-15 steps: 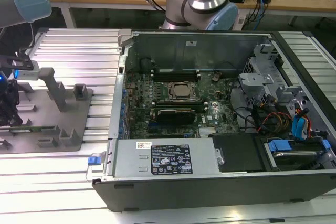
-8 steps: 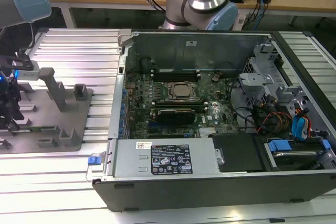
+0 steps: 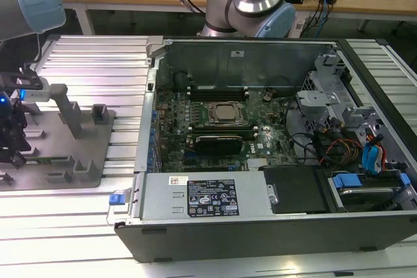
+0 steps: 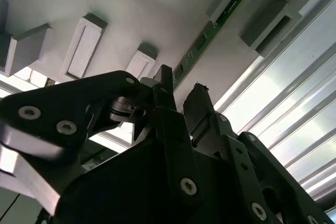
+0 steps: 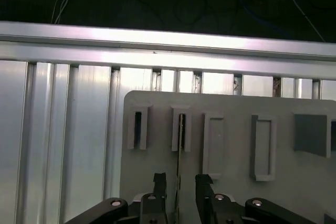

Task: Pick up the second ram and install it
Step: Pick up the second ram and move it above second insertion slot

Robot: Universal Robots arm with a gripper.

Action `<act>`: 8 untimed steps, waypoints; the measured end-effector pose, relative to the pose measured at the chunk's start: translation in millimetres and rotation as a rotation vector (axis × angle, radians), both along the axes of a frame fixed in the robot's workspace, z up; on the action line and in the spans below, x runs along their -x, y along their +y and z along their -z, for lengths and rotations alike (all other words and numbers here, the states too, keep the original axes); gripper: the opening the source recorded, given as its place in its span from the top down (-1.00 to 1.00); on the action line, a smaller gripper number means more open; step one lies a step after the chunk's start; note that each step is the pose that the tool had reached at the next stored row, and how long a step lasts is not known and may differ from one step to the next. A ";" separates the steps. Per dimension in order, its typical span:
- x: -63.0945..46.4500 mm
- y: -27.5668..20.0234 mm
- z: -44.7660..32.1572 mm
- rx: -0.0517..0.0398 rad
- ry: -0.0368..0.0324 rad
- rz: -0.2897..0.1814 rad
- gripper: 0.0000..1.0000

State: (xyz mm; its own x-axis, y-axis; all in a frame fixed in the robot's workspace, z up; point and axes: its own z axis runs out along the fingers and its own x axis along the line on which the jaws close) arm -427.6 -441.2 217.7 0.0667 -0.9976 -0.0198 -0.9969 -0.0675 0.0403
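The second ram (image 4: 210, 35) is a thin green board standing on edge in a slotted post of the grey holder tray (image 4: 131, 3). In the first wrist view the ram (image 5: 180, 145) shows as a narrow strip on the tray (image 5: 236, 106), running down between my fingers. My gripper (image 5: 181, 184) is open, one black finger on each side of the stick with a gap on both sides. The second wrist view shows the gripper (image 4: 181, 90) just over the ram's near end. In the exterior view the gripper (image 3: 12, 138) hangs over the tray (image 3: 98, 161) at the far left.
An open computer case (image 3: 260, 226) sits to the exterior view's right of the tray, with the motherboard (image 3: 260, 138), its processor socket (image 3: 225, 114) and dark memory slots (image 3: 218, 90) exposed. Several empty grey posts (image 3: 68, 105) stand on the tray. The ribbed aluminium table (image 3: 98, 56) lies beneath.
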 end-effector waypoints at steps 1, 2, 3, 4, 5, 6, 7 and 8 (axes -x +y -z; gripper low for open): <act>0.2 0.0 1.0 0.0000 -0.0001 -0.009 0.32; 0.9 0.1 1.9 0.0000 -0.0001 -0.014 0.32; 1.9 0.0 4.4 0.0000 -0.0003 -0.017 0.32; 2.0 -0.1 6.4 0.0002 0.0000 -0.017 0.32; 2.1 0.0 7.7 0.0002 -0.0001 -0.017 0.32; 2.1 0.0 8.9 0.0001 -0.0001 -0.017 0.32; 2.2 0.0 9.9 0.0003 0.0001 -0.017 0.32; 2.2 0.0 10.0 0.0003 0.0001 -0.017 0.32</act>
